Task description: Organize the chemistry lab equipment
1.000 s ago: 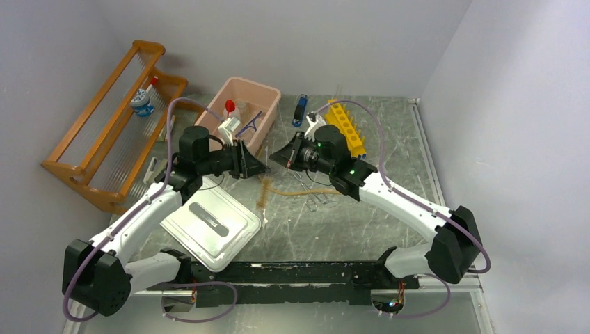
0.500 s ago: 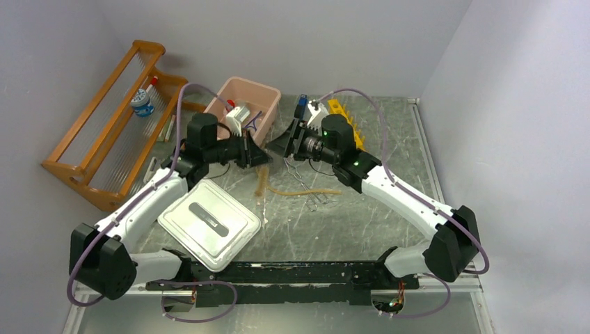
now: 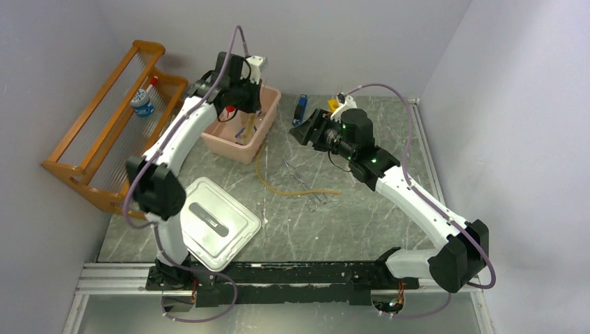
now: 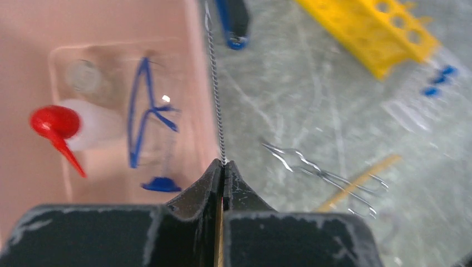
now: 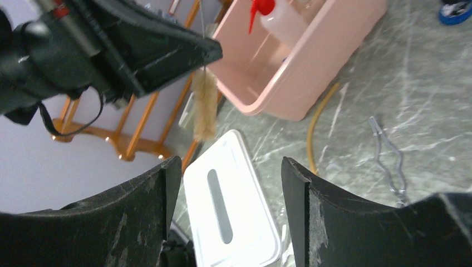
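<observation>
My left gripper (image 4: 224,164) is shut on the twisted wire stem of a brush (image 4: 216,94). It holds the brush above the near right wall of the pink tub (image 3: 245,146). From the right wrist view the tan bristles (image 5: 205,108) hang below the left gripper (image 5: 214,53). In the tub lie a white red-capped squeeze bottle (image 4: 83,125) and a thin blue-framed item (image 4: 146,111). My right gripper (image 5: 228,167) (image 3: 300,129) is open and empty, raised to the right of the tub. A tan hose (image 3: 292,189) and metal tongs (image 3: 299,177) lie on the table.
The grey-white lid (image 3: 209,223) lies at the near left. A wooden rack (image 3: 111,125) holding a small jar (image 3: 142,103) lines the left wall. A yellow holed rack (image 4: 378,28), blue-capped tubes (image 4: 434,83) and a blue clamp (image 3: 300,108) sit at the back.
The brush passed from the right gripper to the left. The left closed on it and swung it up and back over the tub. The right opened and drew away to the right.
</observation>
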Robot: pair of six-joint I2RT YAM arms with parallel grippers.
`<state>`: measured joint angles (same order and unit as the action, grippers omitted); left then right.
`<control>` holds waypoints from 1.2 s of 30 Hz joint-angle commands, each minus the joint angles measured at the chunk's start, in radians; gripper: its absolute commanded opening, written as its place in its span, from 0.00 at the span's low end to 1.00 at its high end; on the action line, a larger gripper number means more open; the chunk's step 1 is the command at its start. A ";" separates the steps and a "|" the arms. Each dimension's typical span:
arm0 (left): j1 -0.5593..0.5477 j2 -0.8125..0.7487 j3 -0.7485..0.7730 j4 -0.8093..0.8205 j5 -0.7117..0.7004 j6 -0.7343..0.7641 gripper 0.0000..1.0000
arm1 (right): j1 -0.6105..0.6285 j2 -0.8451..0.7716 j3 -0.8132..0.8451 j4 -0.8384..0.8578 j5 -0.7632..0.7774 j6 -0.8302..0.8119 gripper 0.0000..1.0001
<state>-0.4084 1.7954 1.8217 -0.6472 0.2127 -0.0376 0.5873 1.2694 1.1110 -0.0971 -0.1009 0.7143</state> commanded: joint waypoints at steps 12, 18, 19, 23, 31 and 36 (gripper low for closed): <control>0.063 0.509 0.421 -0.242 -0.180 0.112 0.05 | -0.031 0.086 0.029 -0.027 0.062 -0.094 0.69; 0.063 0.585 0.423 -0.216 -0.119 0.094 0.05 | -0.038 0.132 0.052 -0.015 0.035 -0.101 0.68; 0.063 0.590 0.419 -0.209 -0.113 0.094 0.07 | -0.039 0.136 0.055 -0.014 0.033 -0.101 0.68; 0.063 0.598 0.421 -0.191 -0.103 0.083 0.24 | -0.040 0.137 0.058 -0.009 0.035 -0.092 0.68; 0.063 0.495 0.427 -0.172 -0.066 0.026 0.40 | -0.042 0.164 0.082 -0.039 0.037 -0.099 0.66; 0.063 0.384 0.376 -0.167 -0.059 -0.027 0.45 | -0.035 0.202 0.068 -0.035 0.005 -0.142 0.66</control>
<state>-0.3477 2.3314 2.2143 -0.8543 0.1135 -0.0154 0.5552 1.4357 1.1694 -0.1326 -0.0669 0.6182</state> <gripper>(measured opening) 0.434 0.661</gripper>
